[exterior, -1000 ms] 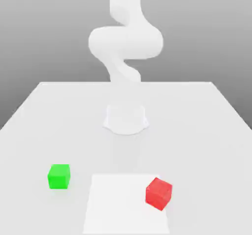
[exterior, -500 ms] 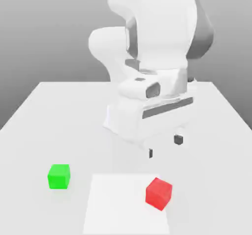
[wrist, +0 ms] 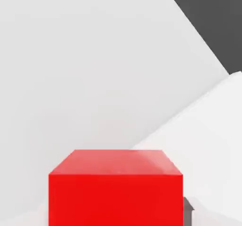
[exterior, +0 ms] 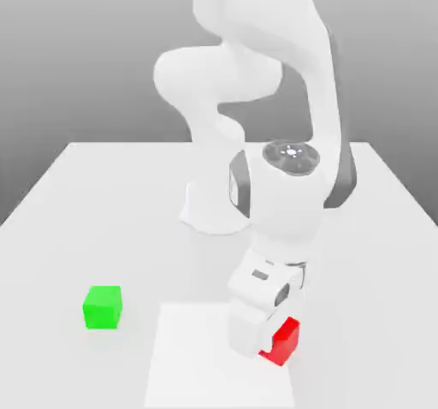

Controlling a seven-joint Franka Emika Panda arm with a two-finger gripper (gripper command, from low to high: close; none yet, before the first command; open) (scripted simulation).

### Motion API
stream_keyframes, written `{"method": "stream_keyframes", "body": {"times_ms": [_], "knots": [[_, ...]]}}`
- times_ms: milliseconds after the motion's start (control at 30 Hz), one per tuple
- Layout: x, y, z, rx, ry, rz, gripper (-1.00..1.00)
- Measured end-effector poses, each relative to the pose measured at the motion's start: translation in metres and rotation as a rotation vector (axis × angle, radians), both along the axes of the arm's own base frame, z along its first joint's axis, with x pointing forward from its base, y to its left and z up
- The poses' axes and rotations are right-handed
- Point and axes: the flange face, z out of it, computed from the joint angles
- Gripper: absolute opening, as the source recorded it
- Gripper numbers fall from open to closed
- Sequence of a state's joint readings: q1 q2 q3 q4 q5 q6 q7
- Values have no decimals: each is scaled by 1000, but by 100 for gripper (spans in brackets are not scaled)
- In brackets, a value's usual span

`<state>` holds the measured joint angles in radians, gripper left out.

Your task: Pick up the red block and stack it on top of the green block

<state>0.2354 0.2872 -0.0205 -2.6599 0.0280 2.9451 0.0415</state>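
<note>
Two cubes, one red and one green, sit on a pale table (exterior: 51,253) in the exterior view, with a white robot arm (exterior: 287,198) reaching down from 12 o'clock. The green block (exterior: 103,307) rests between 7 and 8 o'clock, well apart from the arm and with its top face bare. The red block (exterior: 285,344) is at 5 o'clock, on the right-hand edge of a flat white square (exterior: 201,356) that lies at 6 o'clock. What has just changed is the arm: half a second ago the gripper (exterior: 275,347) hung above the red block with its fingers spread; now it is down at the block, hiding part of it, and has closed on it. Neither cube appears to have shifted, and the red one looks to be at table height, with no lift to be seen. In the hand view, the red block looms large and squared up to the hand, with a dark finger pad (wrist: 188,212) right beside one of its side faces. For the task, this means the grasp seems made and the stacking is still to do: the likely next move is straight up, then across toward the green block. A slightly off-centre hold could let the cube tilt when set down.
</note>
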Motion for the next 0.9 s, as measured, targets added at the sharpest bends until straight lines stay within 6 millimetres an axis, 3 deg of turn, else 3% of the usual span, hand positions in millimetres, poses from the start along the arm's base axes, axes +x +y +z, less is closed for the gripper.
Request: {"method": "stream_keyframes", "body": {"times_ms": [67, 233, 333, 400, 567, 600, 667, 833, 867, 900], "knots": [[1, 0, 10, 0, 0, 1, -100], [1, -6, 59, -1, -1, -19, -100], [1, -93, 76, -12, -5, -268, -100], [-10, -151, 84, -15, -7, -449, -100], [-59, -249, 99, -8, -3, -816, -100], [-69, -264, 99, -3, -2, -877, -100], [-76, -275, 88, 3, -2, -922, -100], [-79, -278, 43, 3, -2, -937, -100], [-80, -278, 38, 1, -1, -938, 100], [-80, -278, 38, 1, -1, -938, 100]]}}
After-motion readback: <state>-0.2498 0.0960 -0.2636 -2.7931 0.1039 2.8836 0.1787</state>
